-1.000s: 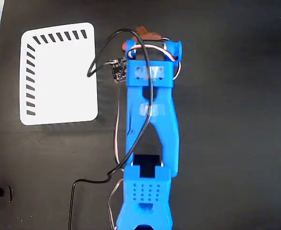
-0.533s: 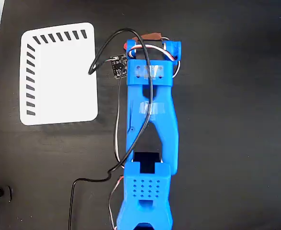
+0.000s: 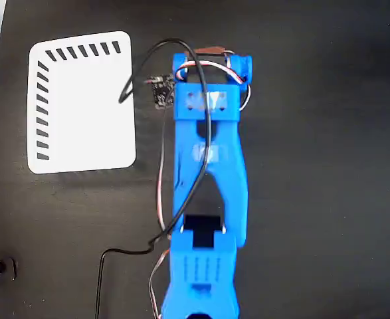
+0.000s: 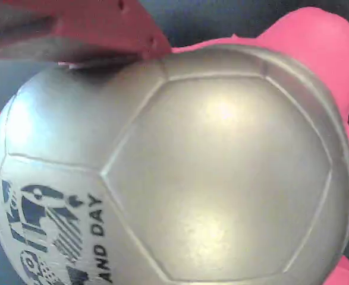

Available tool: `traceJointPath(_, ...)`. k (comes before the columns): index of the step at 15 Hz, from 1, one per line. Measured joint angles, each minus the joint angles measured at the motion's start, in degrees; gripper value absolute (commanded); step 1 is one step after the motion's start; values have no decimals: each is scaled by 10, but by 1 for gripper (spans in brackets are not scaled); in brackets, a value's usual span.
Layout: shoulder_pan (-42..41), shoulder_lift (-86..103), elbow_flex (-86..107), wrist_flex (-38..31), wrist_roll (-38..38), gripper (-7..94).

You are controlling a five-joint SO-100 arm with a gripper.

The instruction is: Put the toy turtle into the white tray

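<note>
Under the blue arm [image 3: 208, 153], toy turtle [image 4: 180, 172] stays hidden overhead.

The fixed view hangs straight above the black table [image 3: 314, 166], looking down, far enough to take in the whole blue arm [image 3: 208, 173] running up from the bottom edge and the white tray [image 3: 82, 106] at upper left. The wrist view sits very near the toy turtle [image 4: 180, 172], whose shell fills almost its entire frame. In the overhead view the arm's head covers that spot, so the two barely overlap.
</note>
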Motion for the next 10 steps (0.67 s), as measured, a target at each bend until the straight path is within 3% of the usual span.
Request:
traceJointPath(5, -71, 178, 28, 28, 30, 0)
traceJointPath(10, -192, 199, 35, 28, 88, 0)
